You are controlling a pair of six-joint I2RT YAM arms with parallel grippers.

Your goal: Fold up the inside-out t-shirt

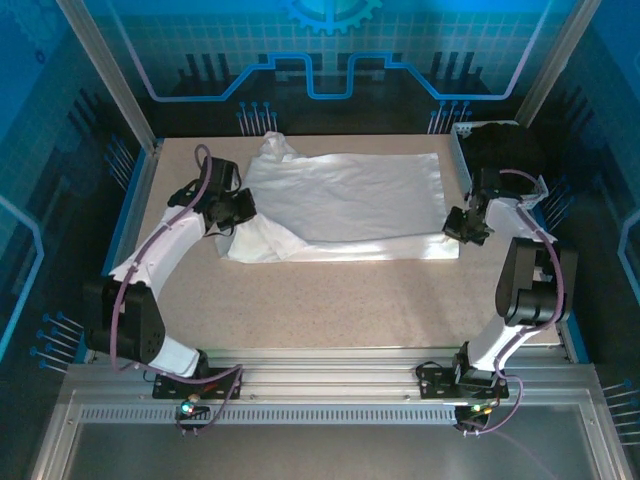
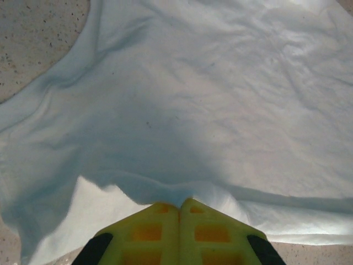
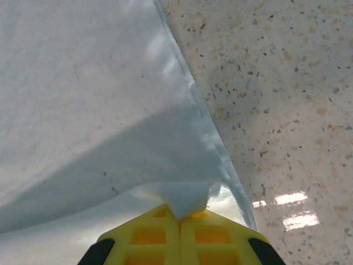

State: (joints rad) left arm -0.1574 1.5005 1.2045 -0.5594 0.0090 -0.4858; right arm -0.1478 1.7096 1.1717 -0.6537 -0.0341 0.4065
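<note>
The inside-out t-shirt (image 1: pixel 345 200) lies spread in the middle of the speckled table (image 1: pixel 350 300), white and thin, partly doubled over. At its left edge my left gripper (image 1: pixel 240 208) is shut on a fold of the cloth. In the left wrist view the yellow fingertips (image 2: pixel 165 212) pinch a raised ridge of the t-shirt (image 2: pixel 193 99). My right gripper (image 1: pixel 462 226) is shut on the shirt's near right corner. The right wrist view has the hemmed corner of the t-shirt (image 3: pixel 110 110) lifted into the closed yellow fingertips (image 3: pixel 193 218).
A black garment (image 1: pixel 500 150) sits in a white bin (image 1: pixel 538 187) at the back right of the table. Bare tabletop lies between the shirt and the arm bases. Metal frame posts (image 1: pixel 108 70) stand at the back corners.
</note>
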